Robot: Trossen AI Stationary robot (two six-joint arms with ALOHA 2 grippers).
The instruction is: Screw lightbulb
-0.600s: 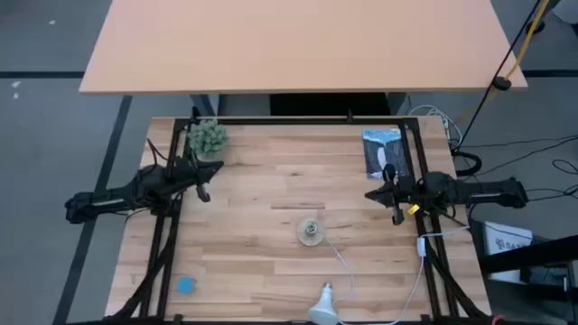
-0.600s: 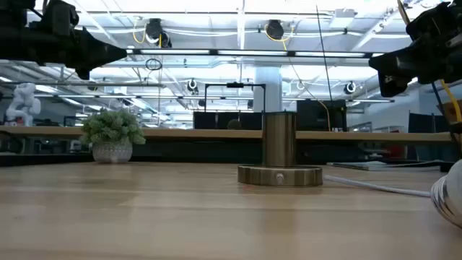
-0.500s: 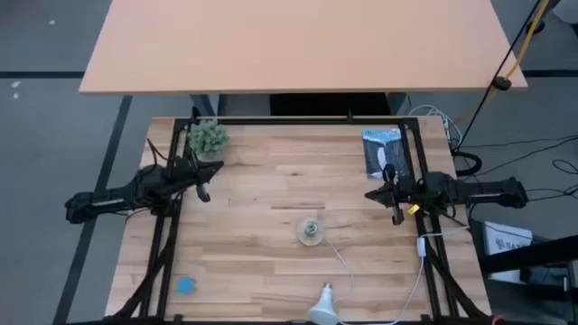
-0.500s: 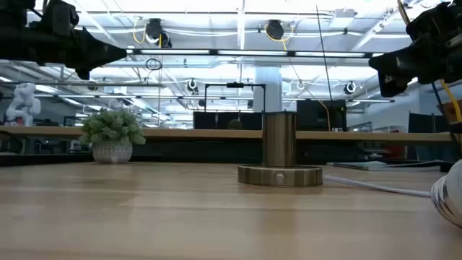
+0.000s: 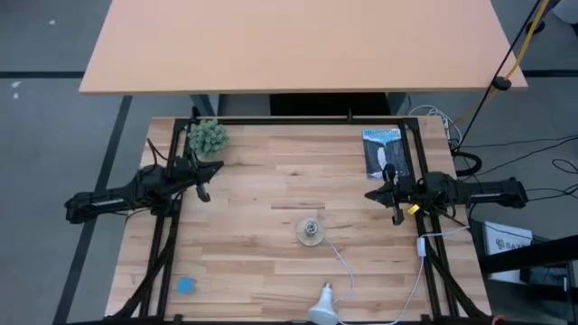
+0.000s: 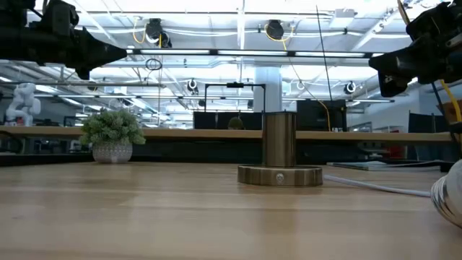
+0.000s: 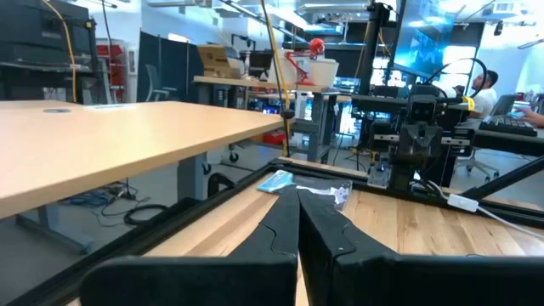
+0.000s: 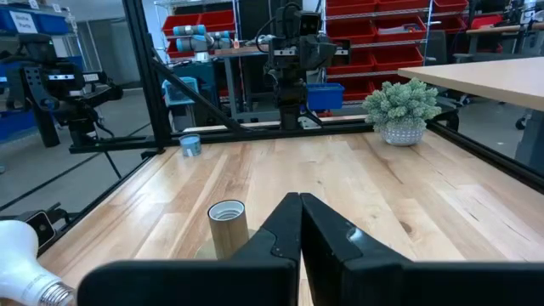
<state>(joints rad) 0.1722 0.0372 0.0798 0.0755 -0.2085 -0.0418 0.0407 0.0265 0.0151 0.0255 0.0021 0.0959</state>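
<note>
The white lightbulb (image 5: pixel 323 305) lies on its side at the table's near edge, silvery base toward the far side; it also shows in the right wrist view (image 8: pixel 24 257) and at the low view's right edge (image 6: pixel 449 189). The metallic socket (image 5: pixel 310 232) stands upright mid-table on its round disc (image 6: pixel 280 175), with a white cord (image 5: pixel 341 259). My left gripper (image 5: pixel 205 192) hovers shut at the table's left. My right gripper (image 5: pixel 397 215) hovers shut at the right. Both are empty.
A small potted plant (image 5: pixel 208 137) stands at the far left corner. A blue-and-white book (image 5: pixel 386 153) lies at the far right. A blue disc (image 5: pixel 185 285) lies near the left front. A tan table (image 5: pixel 298 45) stands beyond the far edge.
</note>
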